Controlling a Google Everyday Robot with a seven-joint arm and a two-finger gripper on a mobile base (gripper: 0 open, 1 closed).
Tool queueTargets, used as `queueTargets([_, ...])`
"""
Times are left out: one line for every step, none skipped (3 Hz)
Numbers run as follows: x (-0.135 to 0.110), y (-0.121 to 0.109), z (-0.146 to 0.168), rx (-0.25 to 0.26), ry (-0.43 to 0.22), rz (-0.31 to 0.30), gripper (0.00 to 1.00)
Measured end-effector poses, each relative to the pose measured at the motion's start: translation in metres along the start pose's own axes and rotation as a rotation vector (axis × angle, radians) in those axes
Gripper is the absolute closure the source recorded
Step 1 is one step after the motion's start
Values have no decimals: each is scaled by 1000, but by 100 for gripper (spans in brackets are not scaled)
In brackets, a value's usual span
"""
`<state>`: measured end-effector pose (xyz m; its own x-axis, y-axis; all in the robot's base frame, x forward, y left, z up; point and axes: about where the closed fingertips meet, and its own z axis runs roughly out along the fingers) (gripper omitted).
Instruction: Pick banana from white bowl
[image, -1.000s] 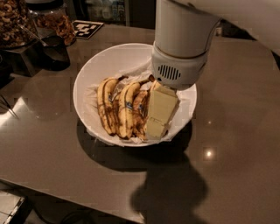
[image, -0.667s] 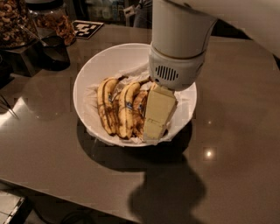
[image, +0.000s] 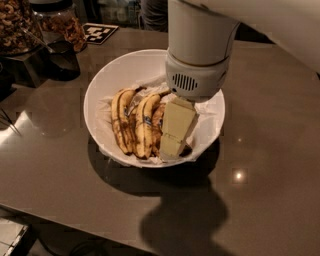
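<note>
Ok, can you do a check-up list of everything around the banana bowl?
Surface: glossy brown table, with a few spots of reflected light.
Job's things: white bowl lined with white paper; brown-blotched bananas lying side by side inside it.
Clutter: snack jars and a black-and-white square tag at the back left.
Grippers: pincer above the bowl, at the bananas' right side, under the arm's white wrist.
Cables: nothing seen.
Surroundings: dark behind the table, too dim to tell.

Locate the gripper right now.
Camera view, centre: the gripper is above the white bowl, toward its picture-right side, at the right end of the row of bananas.
</note>
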<state>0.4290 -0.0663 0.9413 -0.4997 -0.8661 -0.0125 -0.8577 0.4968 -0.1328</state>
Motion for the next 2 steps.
queueTargets([-24, -10, 4, 32, 10, 59, 0])
queueTargets([-42, -11, 8, 29, 8, 80, 0])
